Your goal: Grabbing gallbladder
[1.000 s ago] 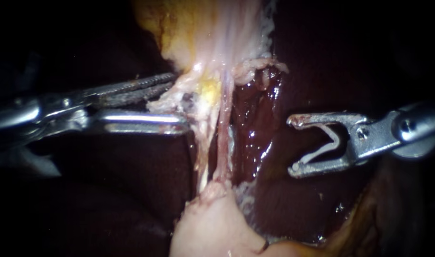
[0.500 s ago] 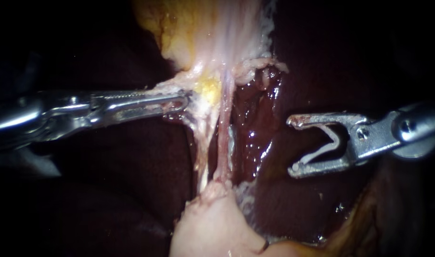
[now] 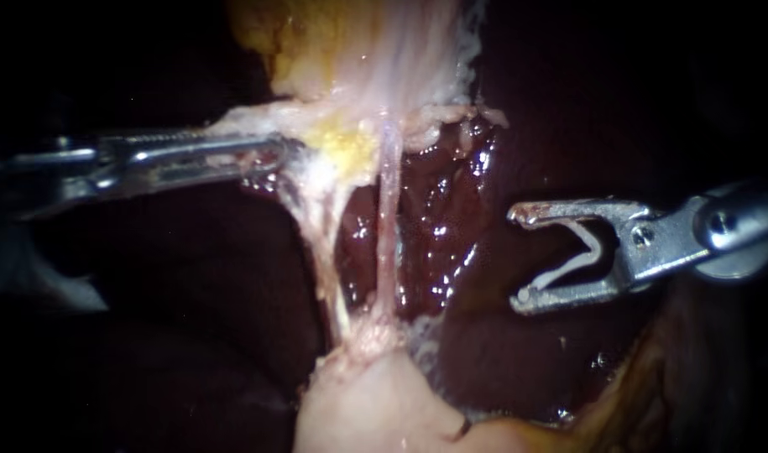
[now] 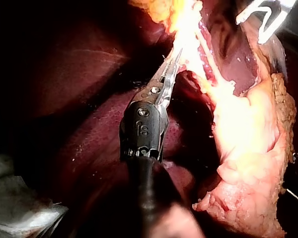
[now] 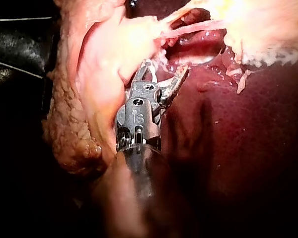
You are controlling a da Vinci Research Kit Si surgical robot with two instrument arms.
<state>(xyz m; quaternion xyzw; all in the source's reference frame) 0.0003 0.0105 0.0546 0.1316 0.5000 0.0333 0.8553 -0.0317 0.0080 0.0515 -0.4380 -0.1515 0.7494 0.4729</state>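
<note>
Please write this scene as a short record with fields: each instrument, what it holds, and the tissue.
left instrument: jaws shut on the gallbladder, at its lower edge
right instrument: jaws hold a clip, clear of tissue
tube: thin, stretched below the gallbladder
liver: dark red, wet, behind the tube

Quick headcount: two instruments, the left instrument (image 3: 279, 155) and the right instrument (image 3: 518, 256), so two end effectors total. One clip (image 3: 568, 264), a white V sitting in the right one. One gallbladder (image 3: 384, 50) and one liver (image 3: 442, 210). Two thin strands run from the gallbladder: one whitish strand (image 3: 316, 239) and one pinkish tube (image 3: 388, 218) just beside it. One yellow fat patch (image 3: 342, 147) where they start, one pale tissue lump (image 3: 367, 411) where they end.
</note>
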